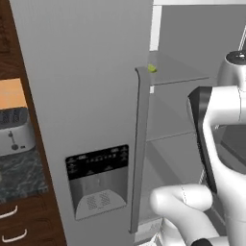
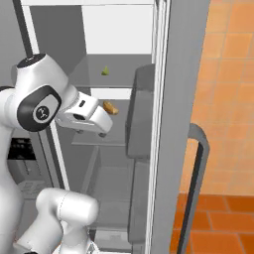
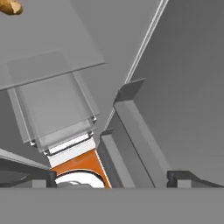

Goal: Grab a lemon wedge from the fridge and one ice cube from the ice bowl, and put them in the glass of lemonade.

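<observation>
**Wedge sits a shelf above the jaws**

The fridge (image 1: pixel 81 96) stands open. The lemon wedge (image 2: pixel 105 71) lies on the upper shelf (image 2: pixel 94 74), up and further in from the hand (image 2: pixel 87 118), which hangs at the level of the orange food (image 2: pixel 110 107) one shelf down. The jaws are spread wide, holding nothing. The reach likely needs to go up and inward.

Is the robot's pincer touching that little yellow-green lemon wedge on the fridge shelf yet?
Apart. In the right base view the lemon wedge sits on the upper shelf, while the pincer hangs lower, with bare shelf plainly between them.
</observation>
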